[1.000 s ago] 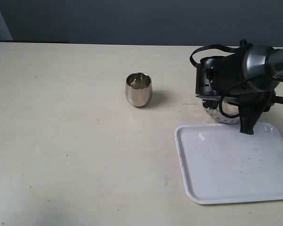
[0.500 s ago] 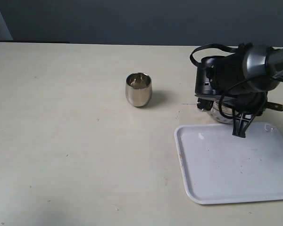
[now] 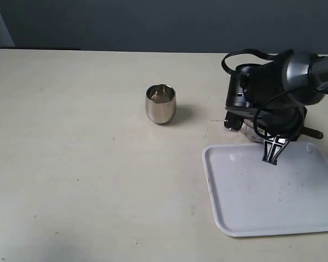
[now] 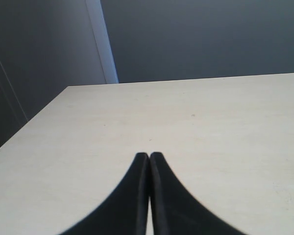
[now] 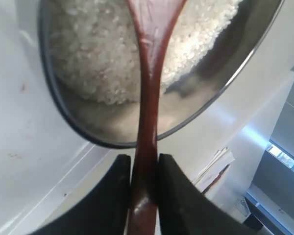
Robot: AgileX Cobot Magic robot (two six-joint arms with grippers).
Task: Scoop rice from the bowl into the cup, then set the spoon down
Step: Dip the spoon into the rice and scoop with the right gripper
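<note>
The right wrist view looks down on the steel bowl, which holds a heap of white rice. My right gripper is shut on the handle of the reddish-brown wooden spoon. The spoon's scoop reaches over the rice and runs out of frame. In the exterior view the right gripper points down at the tray's back edge, and the arm hides most of the bowl. The small steel cup stands upright, well to the left. My left gripper is shut on nothing above bare table.
A white tray lies at the front right, just in front of the bowl, and also shows in the right wrist view as the tray. Black cables loop over the right arm. Pale tabletop stretches left of the cup.
The right wrist has turned, swinging its fingers left and down over the tray's back edge. The dark spoon handle end at the right has dropped lower. The cup has not moved.
</note>
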